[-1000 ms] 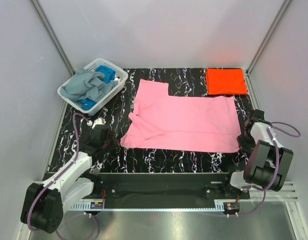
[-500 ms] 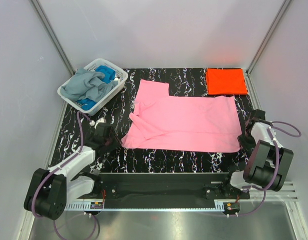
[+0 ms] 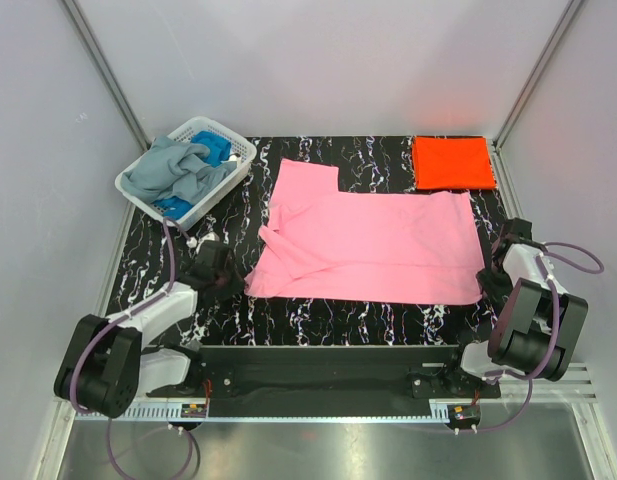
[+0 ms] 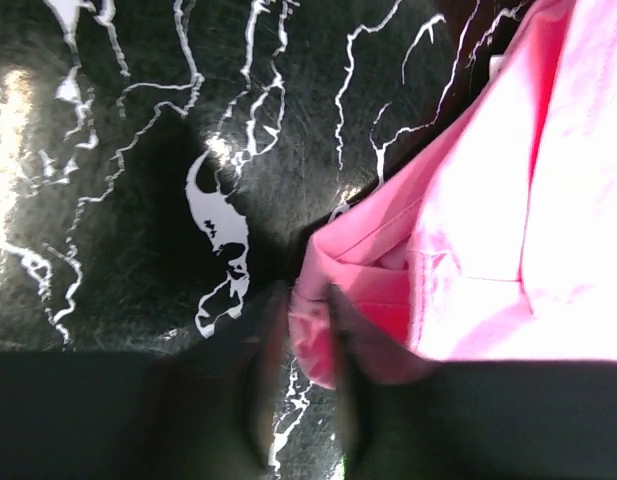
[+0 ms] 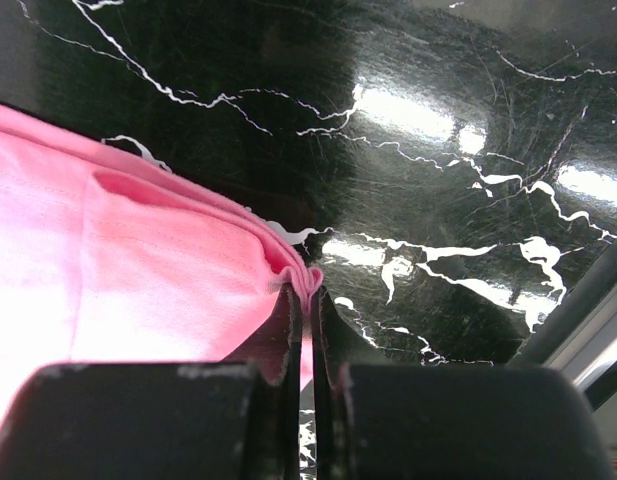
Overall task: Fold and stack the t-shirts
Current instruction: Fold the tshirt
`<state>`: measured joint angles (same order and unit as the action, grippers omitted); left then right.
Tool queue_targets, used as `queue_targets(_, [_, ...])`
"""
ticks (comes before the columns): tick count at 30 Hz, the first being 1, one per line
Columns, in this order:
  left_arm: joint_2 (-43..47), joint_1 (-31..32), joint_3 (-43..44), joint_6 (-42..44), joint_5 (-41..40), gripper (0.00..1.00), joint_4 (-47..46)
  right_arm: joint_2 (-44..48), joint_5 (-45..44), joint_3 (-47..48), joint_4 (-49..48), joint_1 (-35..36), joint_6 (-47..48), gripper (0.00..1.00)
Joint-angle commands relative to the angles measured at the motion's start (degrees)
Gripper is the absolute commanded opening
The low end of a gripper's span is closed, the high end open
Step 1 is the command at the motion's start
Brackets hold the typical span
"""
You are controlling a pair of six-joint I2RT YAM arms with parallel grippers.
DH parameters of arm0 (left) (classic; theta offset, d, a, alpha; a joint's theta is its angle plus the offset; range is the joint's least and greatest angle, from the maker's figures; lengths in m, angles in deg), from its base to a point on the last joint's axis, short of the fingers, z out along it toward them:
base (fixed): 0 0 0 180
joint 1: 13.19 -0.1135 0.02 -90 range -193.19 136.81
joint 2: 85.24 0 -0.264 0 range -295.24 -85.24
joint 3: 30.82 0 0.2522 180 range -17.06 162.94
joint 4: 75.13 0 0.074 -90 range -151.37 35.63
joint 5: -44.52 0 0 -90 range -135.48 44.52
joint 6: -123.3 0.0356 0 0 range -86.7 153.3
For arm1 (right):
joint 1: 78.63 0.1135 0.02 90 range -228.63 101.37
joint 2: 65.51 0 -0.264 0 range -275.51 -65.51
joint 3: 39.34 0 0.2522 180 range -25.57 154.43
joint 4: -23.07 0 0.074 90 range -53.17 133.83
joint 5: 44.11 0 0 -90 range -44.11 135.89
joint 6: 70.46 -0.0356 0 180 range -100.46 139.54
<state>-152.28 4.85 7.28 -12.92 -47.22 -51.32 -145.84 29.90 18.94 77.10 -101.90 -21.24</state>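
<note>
A pink t-shirt (image 3: 368, 245) lies spread flat across the middle of the black marbled table (image 3: 288, 325). My left gripper (image 3: 228, 276) is at its near left corner. In the left wrist view the gripper (image 4: 305, 305) has its blurred fingers (image 4: 263, 390) close together, with the bunched pink corner (image 4: 313, 345) between them. My right gripper (image 3: 485, 276) is at the near right corner. In the right wrist view it (image 5: 310, 295) is shut on the pink hem (image 5: 303, 275). A folded orange-red t-shirt (image 3: 452, 162) lies at the far right.
A white lattice basket (image 3: 203, 124) stands at the far left, holding a crumpled grey-blue shirt (image 3: 173, 170) and a blue one (image 3: 218, 150). Grey walls enclose the table on three sides. A black rail (image 3: 318, 370) runs along the near edge.
My left gripper has moved slightly right and down at the pink shirt's near left corner. The right gripper has kept its hold on the near right corner.
</note>
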Motion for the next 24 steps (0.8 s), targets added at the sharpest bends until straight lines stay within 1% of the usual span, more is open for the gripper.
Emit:
queue_targets(1, [-2.3, 0.9, 2.7, 1.2, -1.9, 0.18, 1.6, 0.5, -2.1, 2.8, 0.2, -0.4, 0.6, 0.0])
queue_targets(2, [-2.5, 1.0, 3.7, 1.5, -2.4, 0.11, 2.2, 0.6, -2.6, 2.9, 0.2, -0.4, 1.0, 0.0])
queue_targets(3, [-2.7, 1.0, 4.7, 1.8, -4.1, 0.0, 3.0, 0.5, -3.6, 3.4, 0.3, -0.4, 1.6, 0.0])
queue_targets(5, [-3.0, 1.0, 7.5, 3.6, -6.5, 0.0, 6.2, 0.0, -4.7, 4.2, 1.3, -0.5, 1.7, 0.0])
queue_targets(7, [-3.2, 1.0, 9.1, 5.5, -10.6, 0.0, 9.4, 0.2, -6.0, 5.1, 2.1, -0.5, 2.0, 0.0])
queue_targets(9, [-3.5, 0.9, 11.0, 6.3, -12.8, 0.0, 11.0, 0.7, -8.3, 5.4, 2.3, -0.6, 2.0, 0.0])
queue_targets(11, [-4.5, 1.0, 11.6, 6.9, -12.7, 0.0, 11.9, 1.8, -8.2, 5.2, 1.8, -0.6, 2.3, 0.0])
queue_targets(15, [-6.0, 1.2, 11.0, 5.7, -7.9, 0.0, 12.1, 4.0, -2.8, 3.4, 1.9, -0.6, 2.6, 0.0])
queue_targets(17, [-5.9, 1.9, 10.7, 5.1, -7.5, 0.0, 12.6, 5.4, -1.5, 2.8, 2.3, -0.6, 2.7, 0.0])
queue_targets(19, [-5.3, 2.3, 10.3, 4.2, -8.4, 0.01, 13.9, 6.2, -1.3, 2.7, 2.7, -0.6, 2.7, 0.0])
queue_targets(21, [-4.8, 2.5, 10.0, 3.9, -9.8, 0.06, 15.1, 5.9, -0.2, 2.9, 3.4, -0.6, 2.5, 0.02])
queue_targets(22, [-4.7, 2.5, 10.5, 4.0, -10.2, 0.12, 15.6, 5.2, 0.3, 2.9, 3.8, -0.6, 2.4, 0.04])
queue_targets(24, [-3.8, 2.5, 11.6, 4.6, -11.2, 0.27, 17.5, 4.8, 2.1, 3.4, 4.8, -0.6, 2.1, 0.18])
